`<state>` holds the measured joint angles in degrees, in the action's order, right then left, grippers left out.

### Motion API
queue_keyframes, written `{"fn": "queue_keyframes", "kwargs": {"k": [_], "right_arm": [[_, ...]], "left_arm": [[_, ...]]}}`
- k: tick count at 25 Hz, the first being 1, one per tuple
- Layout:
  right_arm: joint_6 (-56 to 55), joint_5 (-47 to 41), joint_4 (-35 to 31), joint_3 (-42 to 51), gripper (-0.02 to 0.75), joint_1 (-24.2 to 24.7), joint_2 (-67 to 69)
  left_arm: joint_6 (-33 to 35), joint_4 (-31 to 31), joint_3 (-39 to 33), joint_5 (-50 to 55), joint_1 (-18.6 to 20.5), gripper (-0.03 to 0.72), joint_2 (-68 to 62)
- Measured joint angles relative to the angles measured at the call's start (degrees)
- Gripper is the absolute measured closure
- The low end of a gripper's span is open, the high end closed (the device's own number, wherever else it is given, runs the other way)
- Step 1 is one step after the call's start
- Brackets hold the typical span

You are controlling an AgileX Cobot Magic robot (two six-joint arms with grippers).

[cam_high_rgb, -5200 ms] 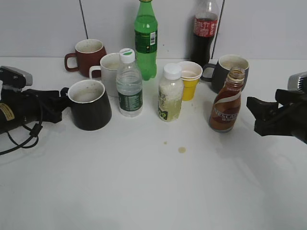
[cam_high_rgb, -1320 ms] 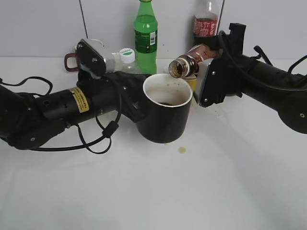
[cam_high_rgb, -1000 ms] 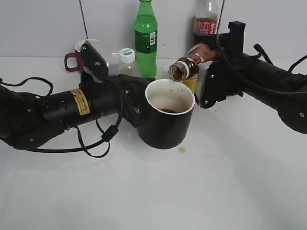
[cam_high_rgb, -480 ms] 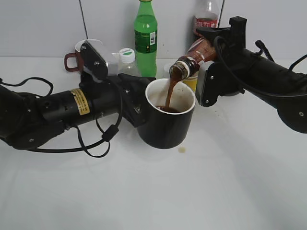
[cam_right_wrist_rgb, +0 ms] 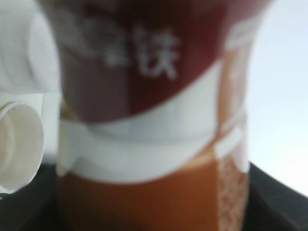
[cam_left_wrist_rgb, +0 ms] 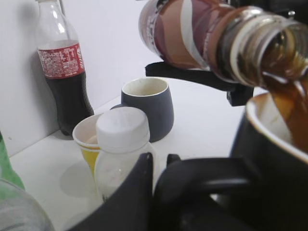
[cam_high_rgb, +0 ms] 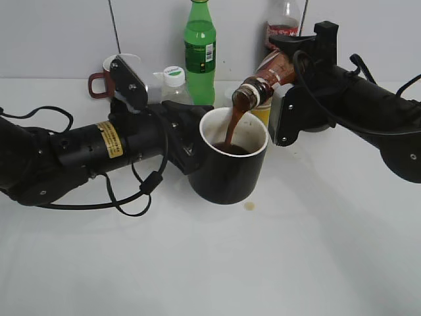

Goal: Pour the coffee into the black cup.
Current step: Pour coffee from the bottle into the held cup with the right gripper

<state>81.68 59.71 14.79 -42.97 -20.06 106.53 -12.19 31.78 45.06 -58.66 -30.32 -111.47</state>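
Coffee [cam_high_rgb: 231,125] streamed from the tilted bottle [cam_high_rgb: 263,79], gripped in the right gripper's [cam_high_rgb: 289,62] jaws, into the black cup [cam_high_rgb: 229,172]. Left gripper's [cam_high_rgb: 187,141] jaws clamped the cup's handle, holding it above the bench [cam_high_rgb: 263,263].

Right wrist view blurred, coffee bottle [cam_right_wrist_rgb: 149,115] cropped at top and bottom edges

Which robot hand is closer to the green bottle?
Left. The left gripper, holding the black cup, sits just below the green bottle; the right gripper is farther right.
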Motion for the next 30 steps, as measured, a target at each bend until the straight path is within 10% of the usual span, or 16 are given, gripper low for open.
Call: {"fn": "queue_keyframes", "kwargs": {"k": [30], "right_arm": [[3.4,2.2,0.0,-0.1,0.235,0.0,0.0]], "left_arm": [[0.2,0.0,0.0,0.2,0.0,0.635,0.0]]}}
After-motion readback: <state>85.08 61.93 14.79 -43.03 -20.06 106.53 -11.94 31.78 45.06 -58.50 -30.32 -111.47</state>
